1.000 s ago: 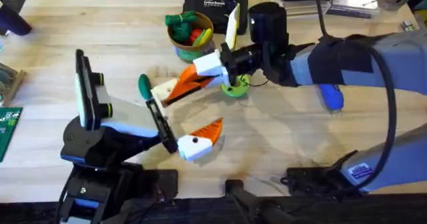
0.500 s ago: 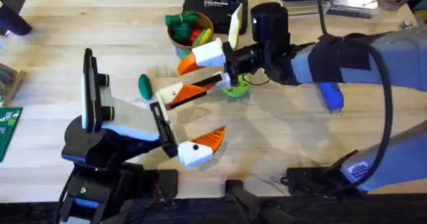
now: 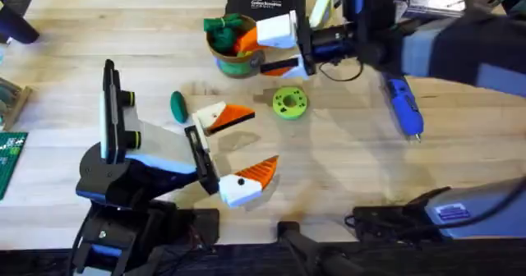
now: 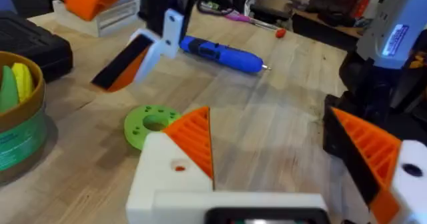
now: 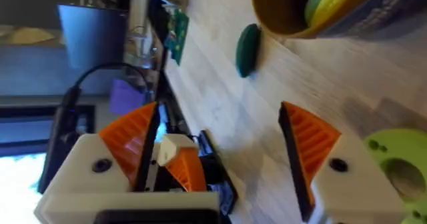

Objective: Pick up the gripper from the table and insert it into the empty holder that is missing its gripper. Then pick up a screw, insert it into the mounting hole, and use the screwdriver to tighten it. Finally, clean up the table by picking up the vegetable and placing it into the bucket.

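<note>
Now that the right arm's white-and-orange gripper (image 3: 261, 54) has pulled back toward twelve o'clock by the gold-rimmed tin bucket (image 3: 234, 64), fingers spread and empty, the small flat orange plastic wedge (image 3: 237, 113) sits seated on the left arm's plain white wedge-shaped holder (image 3: 210, 114) just nine-o'clock of the light wooden table's (image 3: 460, 161) centre, so the screw is probably next.

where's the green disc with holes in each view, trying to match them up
overhead: the green disc lies on the table near the middle, just below the bucket.
left wrist: the disc lies left of centre, behind a white and orange finger.
right wrist: the disc is cut off at the right edge.
shared landmark: the bucket.
</note>
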Tool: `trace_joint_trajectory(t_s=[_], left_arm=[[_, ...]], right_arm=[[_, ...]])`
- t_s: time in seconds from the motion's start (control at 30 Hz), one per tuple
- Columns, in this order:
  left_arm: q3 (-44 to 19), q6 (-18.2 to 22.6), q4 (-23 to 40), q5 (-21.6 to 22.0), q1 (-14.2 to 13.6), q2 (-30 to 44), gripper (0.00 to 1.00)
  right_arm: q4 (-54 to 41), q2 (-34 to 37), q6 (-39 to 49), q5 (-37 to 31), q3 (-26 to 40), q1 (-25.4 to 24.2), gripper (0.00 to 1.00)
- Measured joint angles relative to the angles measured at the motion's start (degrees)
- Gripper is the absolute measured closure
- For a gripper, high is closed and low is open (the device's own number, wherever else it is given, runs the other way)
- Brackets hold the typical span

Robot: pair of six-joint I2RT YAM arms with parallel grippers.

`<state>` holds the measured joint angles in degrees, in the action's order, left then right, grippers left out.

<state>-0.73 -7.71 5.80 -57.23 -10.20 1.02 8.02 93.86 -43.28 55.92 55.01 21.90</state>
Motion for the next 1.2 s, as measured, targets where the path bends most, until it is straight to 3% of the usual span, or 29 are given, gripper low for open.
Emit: trace_joint_trajectory(t_s=[0.1, 0.23, 0.43, 0.6, 0.77, 1.0, 1.13, 1.2], left_arm=[[0.0, 0.0, 0.0, -0.01, 0.0, 0.0, 0.015], [0.0, 0.01, 0.0, -0.02, 0.0, 0.0, 0.016], [0.0, 0.01, 0.0, -0.02, 0.0, 0.0, 0.015], [0.0, -0.01, 0.0, -0.02, 0.0, 0.0, 0.016], [0.0, 0.01, 0.0, -0.02, 0.0, 0.0, 0.015], [0.0, 0.01, 0.0, -0.02, 0.0, 0.0, 0.015], [0.0, 0.01, 0.0, -0.02, 0.0, 0.0, 0.015], [0.0, 0.01, 0.0, -0.02, 0.0, 0.0, 0.015]], right_arm=[[-17.79, -4.77, 9.9, -7.76, 3.41, 0.07, 0.008], [-34.24, -10.62, 21.93, -22.47, 6.48, 1.5, 0.007], [-48.74, -13.13, 32.4, -42.33, 7.11, 5.58, 0.007], [-50.83, -10.69, 35.26, -47.78, 7.1, 7.55, 0.039], [-49.54, -7.01, 36.85, -49.75, 7.11, 10.21, 0.327], [-47.28, -2.57, 37.87, -51.17, 7.1, 14.25, 0.479], [-45.17, -0.84, 38.24, -52.64, 7.1, 15.34, 0.645], [-44.23, -0.44, 38.26, -53.11, 7.1, 15.49, 0.667]])
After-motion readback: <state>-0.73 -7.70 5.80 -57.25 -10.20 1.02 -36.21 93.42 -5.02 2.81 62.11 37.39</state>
